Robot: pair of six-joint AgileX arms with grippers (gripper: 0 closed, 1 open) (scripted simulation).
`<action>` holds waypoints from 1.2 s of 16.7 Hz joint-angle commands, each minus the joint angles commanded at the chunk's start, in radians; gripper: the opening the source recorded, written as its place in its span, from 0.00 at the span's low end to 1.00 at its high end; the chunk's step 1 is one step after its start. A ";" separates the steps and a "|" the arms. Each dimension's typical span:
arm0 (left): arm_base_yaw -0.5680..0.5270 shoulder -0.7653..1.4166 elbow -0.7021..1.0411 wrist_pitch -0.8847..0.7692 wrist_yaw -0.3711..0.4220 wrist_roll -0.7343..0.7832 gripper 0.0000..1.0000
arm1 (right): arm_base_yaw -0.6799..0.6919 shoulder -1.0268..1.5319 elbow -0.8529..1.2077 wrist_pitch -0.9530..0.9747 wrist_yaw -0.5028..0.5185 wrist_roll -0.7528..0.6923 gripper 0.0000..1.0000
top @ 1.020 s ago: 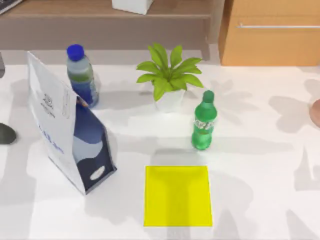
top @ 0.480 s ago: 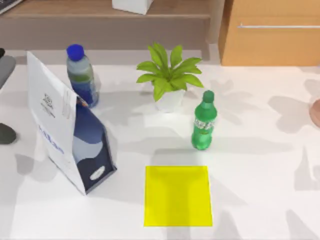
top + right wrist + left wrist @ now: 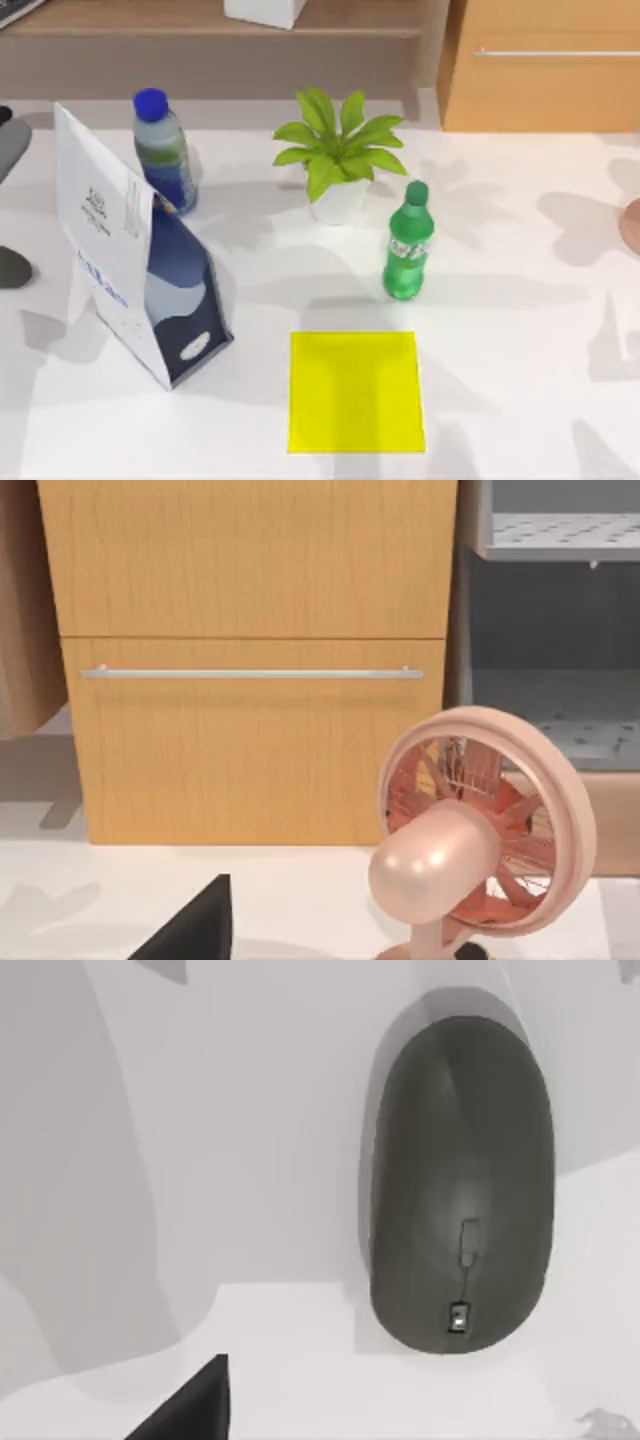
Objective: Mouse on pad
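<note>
the grey bar of the left arm (image 3: 8,140) at the far left edge of the top view reaches a touch further in than half a second ago, and the shadows on the left part of the counter (image 3: 520,330) have shifted; every object sits where it was.

the mouse (image 3: 12,267) lies flat at the counter's far left edge, partly cut off by the frame, well apart from the pad (image 3: 355,391). in the left wrist view the mouse (image 3: 460,1185) shows whole from above, its long axis running along the height of that picture, the scroll wheel toward the lower end. whether the left end effector is spread or pressed together, i cannot tell.

between mouse and pad stands a tilted white and navy paper bag (image 3: 140,262). the pad lies bare near the front edge, with open counter to its right. behind it stand a green bottle (image 3: 406,255), a potted plant (image 3: 338,160) and a blue-capped bottle (image 3: 163,150).

the right wrist view faces a pink fan (image 3: 470,830) and a wooden drawer cabinet (image 3: 250,660).
</note>
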 joint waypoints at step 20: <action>0.008 0.126 -0.218 0.344 0.000 0.006 0.55 | 0.000 0.000 0.000 0.000 0.000 0.000 1.00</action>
